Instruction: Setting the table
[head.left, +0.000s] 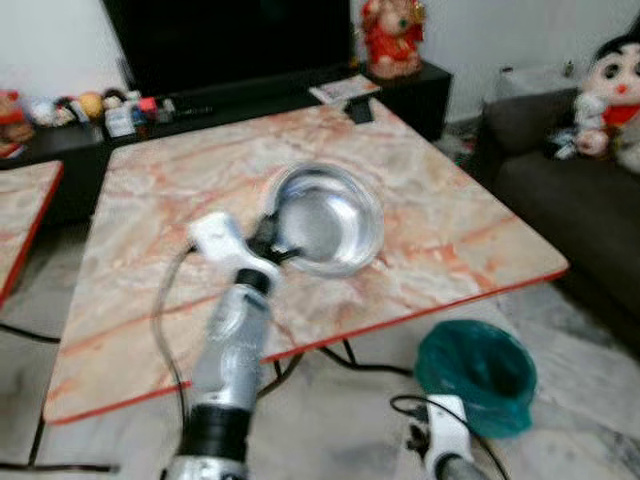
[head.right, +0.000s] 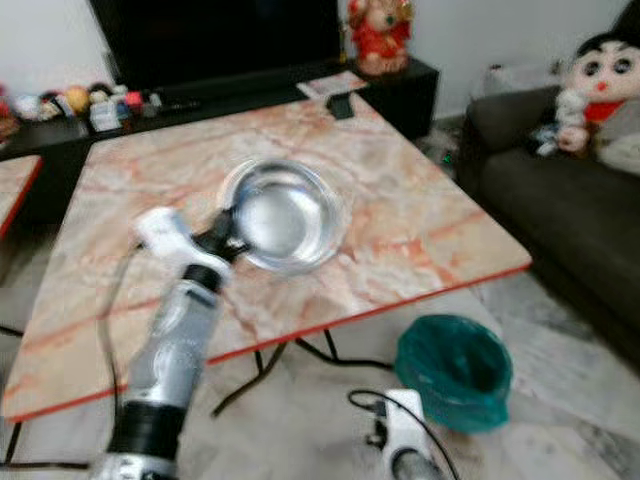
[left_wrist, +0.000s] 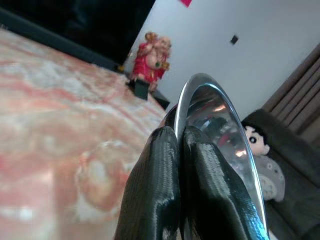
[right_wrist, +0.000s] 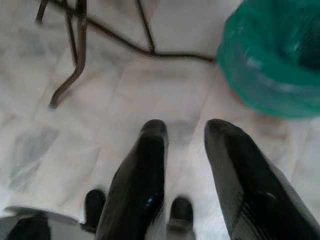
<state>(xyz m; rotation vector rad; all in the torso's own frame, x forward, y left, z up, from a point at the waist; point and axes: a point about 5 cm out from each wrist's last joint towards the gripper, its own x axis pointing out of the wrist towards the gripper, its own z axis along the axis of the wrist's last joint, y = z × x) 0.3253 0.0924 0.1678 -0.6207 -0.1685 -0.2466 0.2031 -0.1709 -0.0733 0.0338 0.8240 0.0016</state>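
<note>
So the left gripper (head.left: 283, 250) is pinched tight on the steel bowl's (head.left: 330, 222) rim, mid marble table (head.left: 450, 250). Right gripper (right_wrist: 185, 135) hangs below the table, fingers apart, near a green bin (head.left: 478, 375)

We log one round, shiny steel bowl (head.left: 328, 220), empty, over the pink marble table (head.left: 450, 240), its near rim pinched.

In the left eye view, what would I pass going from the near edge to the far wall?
Green bin → left gripper pinching the metal bowl on the marble table → red figurine.
</note>
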